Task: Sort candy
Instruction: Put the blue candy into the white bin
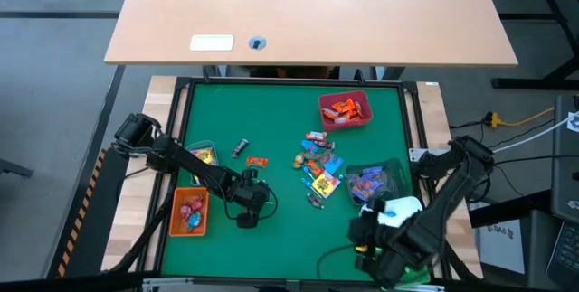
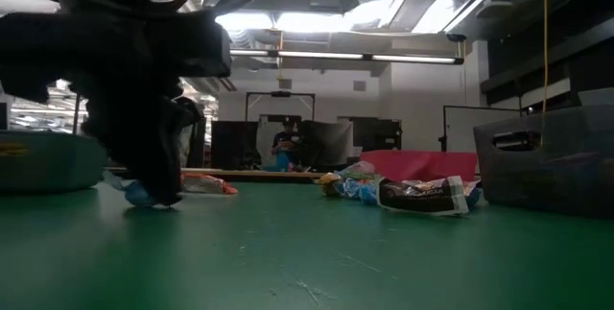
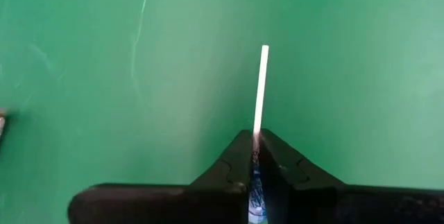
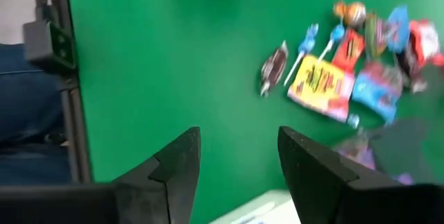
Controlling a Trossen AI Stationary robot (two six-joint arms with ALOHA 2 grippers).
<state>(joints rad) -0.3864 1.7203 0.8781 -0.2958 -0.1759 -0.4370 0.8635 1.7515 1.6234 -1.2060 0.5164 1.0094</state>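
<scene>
One lollipop (image 3: 261,92), light and stiff-sticked, sits clamped in your left gripper (image 3: 255,175) at its blue-wrapped head (likely brittle). Your right gripper (image 4: 239,156) hangs apart, empty.

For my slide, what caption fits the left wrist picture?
Left tool shut on a blue-wrapped lollipop, its white stick pointing out over the green table mat.
</scene>
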